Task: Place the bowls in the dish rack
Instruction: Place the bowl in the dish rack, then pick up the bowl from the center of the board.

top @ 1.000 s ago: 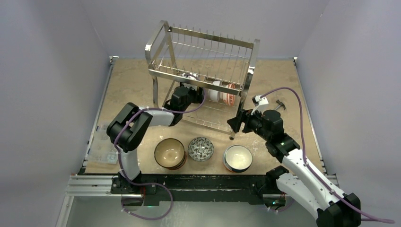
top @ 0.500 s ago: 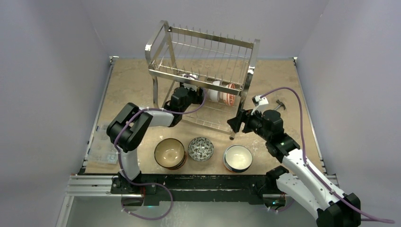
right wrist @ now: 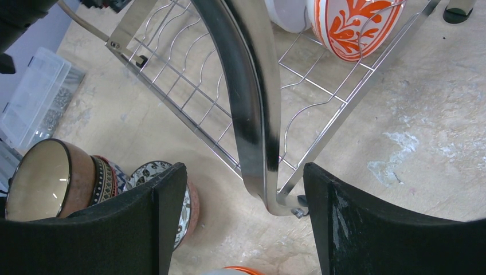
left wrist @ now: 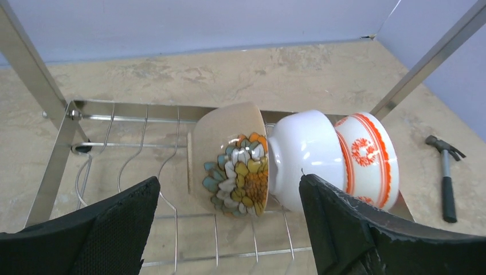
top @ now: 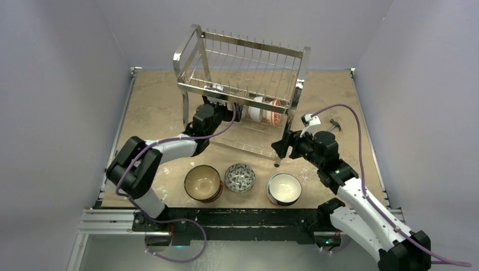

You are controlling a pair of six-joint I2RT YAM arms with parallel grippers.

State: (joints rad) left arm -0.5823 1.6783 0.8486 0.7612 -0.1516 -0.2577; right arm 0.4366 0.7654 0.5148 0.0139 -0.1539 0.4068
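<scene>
The chrome dish rack stands at the back middle. On its lower tier three bowls stand on edge in a row: a tan flowered bowl, a white bowl and an orange-patterned bowl. My left gripper is open and empty, just in front of the tan bowl. My right gripper is open, its jaws on either side of the rack's front right leg without touching it. On the table in front lie a tan-and-brown bowl, a blue-and-white patterned bowl and a white dark-rimmed bowl.
A small hammer lies right of the rack, also in the left wrist view. A clear plastic box sits at the table's left edge. The tan-and-brown bowl rests on top of other stacked bowls.
My left gripper has risen a little, and its elbow has swung left. The right arm has not moved.
</scene>
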